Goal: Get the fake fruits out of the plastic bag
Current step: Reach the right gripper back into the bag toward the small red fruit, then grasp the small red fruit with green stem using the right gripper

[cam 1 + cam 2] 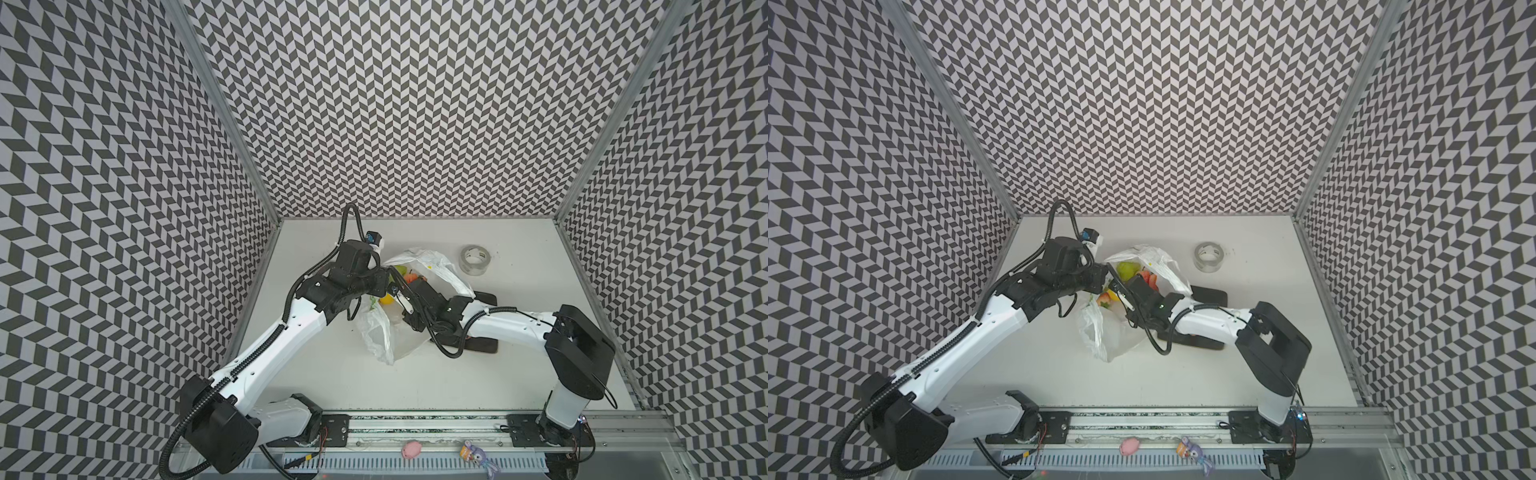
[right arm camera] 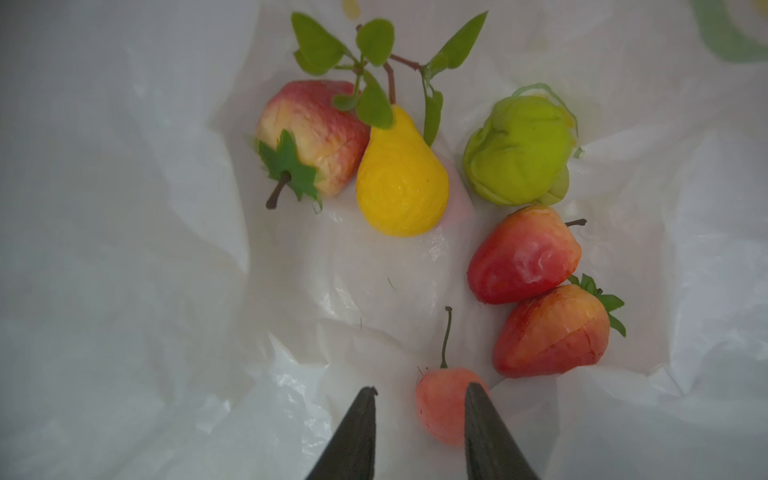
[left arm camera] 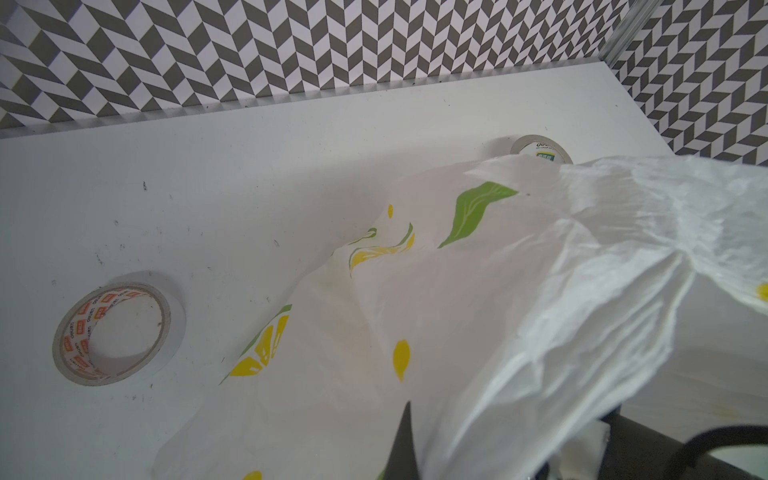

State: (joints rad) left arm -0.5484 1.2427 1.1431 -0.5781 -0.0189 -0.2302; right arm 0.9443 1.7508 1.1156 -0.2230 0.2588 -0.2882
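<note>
The plastic bag (image 1: 432, 262) (image 1: 1158, 257), white with lemon prints, lies mid-table in both top views. My left gripper (image 3: 405, 419) is shut on its rim and holds the mouth up; bag film (image 3: 519, 291) drapes beside the one finger that shows. My right gripper (image 2: 419, 395) reaches inside, jaws apart. A small pink fruit (image 2: 440, 407) lies against one finger, with a gap to the other finger. Several more fake fruits rest on the bag floor: a yellow one with leaves (image 2: 399, 178), a green one (image 2: 519, 153), two red strawberries (image 2: 523, 257) and a red-and-yellow apple (image 2: 311, 137).
A clear tape roll (image 1: 475, 259) (image 1: 1207, 257) stands at the back right. Two tape rolls show in the left wrist view (image 3: 116, 332) (image 3: 540, 151). A dark tray (image 1: 482, 345) lies under the right arm. Two small toys (image 1: 411, 451) (image 1: 478, 453) sit on the front rail.
</note>
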